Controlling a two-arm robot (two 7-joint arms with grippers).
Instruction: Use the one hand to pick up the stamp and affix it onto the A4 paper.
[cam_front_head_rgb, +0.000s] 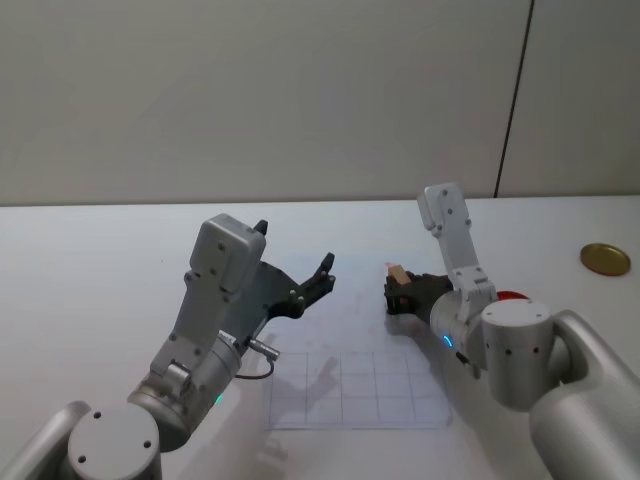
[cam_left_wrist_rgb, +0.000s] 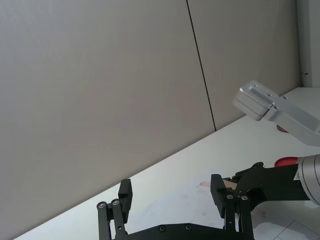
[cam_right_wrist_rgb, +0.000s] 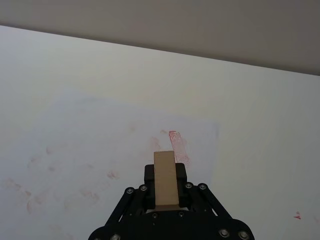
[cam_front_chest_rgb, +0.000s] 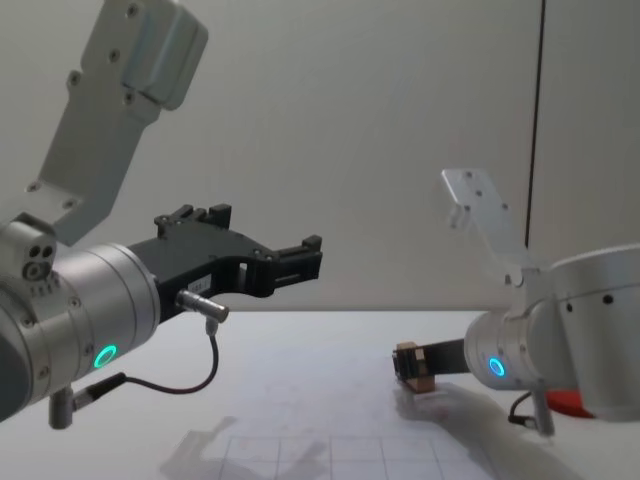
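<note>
My right gripper (cam_front_head_rgb: 401, 291) is shut on the stamp (cam_front_head_rgb: 398, 272), a small tan wooden block (cam_right_wrist_rgb: 165, 177) clamped between the black fingers (cam_right_wrist_rgb: 149, 173). It hangs low over the far right part of the A4 paper (cam_front_head_rgb: 350, 392), as the chest view shows (cam_front_chest_rgb: 412, 366). The white sheet (cam_right_wrist_rgb: 100, 135) carries faint red smudges and one clear red imprint (cam_right_wrist_rgb: 177, 146) just beyond the block. My left gripper (cam_front_head_rgb: 295, 248) is raised over the sheet's left side, open and holding nothing (cam_left_wrist_rgb: 171, 192).
A round red ink pad (cam_front_head_rgb: 510, 296) lies on the white table right of the paper, partly behind my right arm. A gold round lid (cam_front_head_rgb: 605, 259) sits at the far right. A grey wall closes off the table's back edge.
</note>
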